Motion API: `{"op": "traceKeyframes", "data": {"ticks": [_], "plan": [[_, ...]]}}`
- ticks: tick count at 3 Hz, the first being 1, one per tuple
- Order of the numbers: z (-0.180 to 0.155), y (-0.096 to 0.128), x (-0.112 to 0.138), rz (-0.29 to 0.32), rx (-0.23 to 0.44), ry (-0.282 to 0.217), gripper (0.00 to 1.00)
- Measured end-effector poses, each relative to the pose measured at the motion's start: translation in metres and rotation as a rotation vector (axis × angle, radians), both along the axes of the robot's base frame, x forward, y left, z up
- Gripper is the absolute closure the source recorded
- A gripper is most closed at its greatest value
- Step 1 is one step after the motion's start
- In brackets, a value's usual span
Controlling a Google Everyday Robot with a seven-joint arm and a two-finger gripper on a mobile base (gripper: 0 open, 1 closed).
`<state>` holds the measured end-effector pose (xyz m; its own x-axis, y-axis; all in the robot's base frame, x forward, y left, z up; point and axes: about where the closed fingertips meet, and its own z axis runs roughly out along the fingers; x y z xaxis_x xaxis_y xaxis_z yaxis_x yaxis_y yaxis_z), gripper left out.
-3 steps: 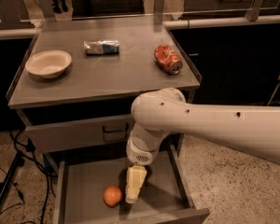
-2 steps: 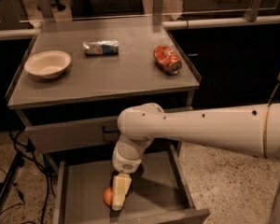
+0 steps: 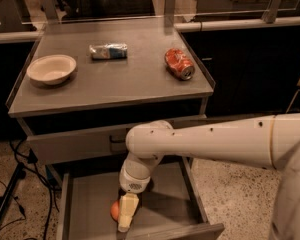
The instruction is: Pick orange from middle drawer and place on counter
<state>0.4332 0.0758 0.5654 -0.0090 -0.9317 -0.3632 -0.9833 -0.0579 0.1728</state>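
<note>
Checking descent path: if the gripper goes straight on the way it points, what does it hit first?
Probably the drawer floor. The gripper points down inside the drawer, with the orange right beside it. Depth is unclear, so it might graze the orange first.

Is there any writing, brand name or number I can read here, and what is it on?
Nothing here can be read.
Red soda can on the counter: markings too blurred to read.
Blue-and-white packet, also on the counter: print too blurred to read.
White bowl: no writing.
Gripper, down in the middle drawer beside the orange: no label visible.
</note>
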Motion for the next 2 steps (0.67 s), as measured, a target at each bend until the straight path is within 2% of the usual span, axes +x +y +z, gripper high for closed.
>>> {"op": "traceKeyframes", "data": {"ticks": [1, 2], "plan": [[-0.026, 0.004, 0.004, -0.009, -0.014, 0.008, 0.0], [-0.052, -0.003, 0.01, -0.034, -0.039, 0.013, 0.0]]}}
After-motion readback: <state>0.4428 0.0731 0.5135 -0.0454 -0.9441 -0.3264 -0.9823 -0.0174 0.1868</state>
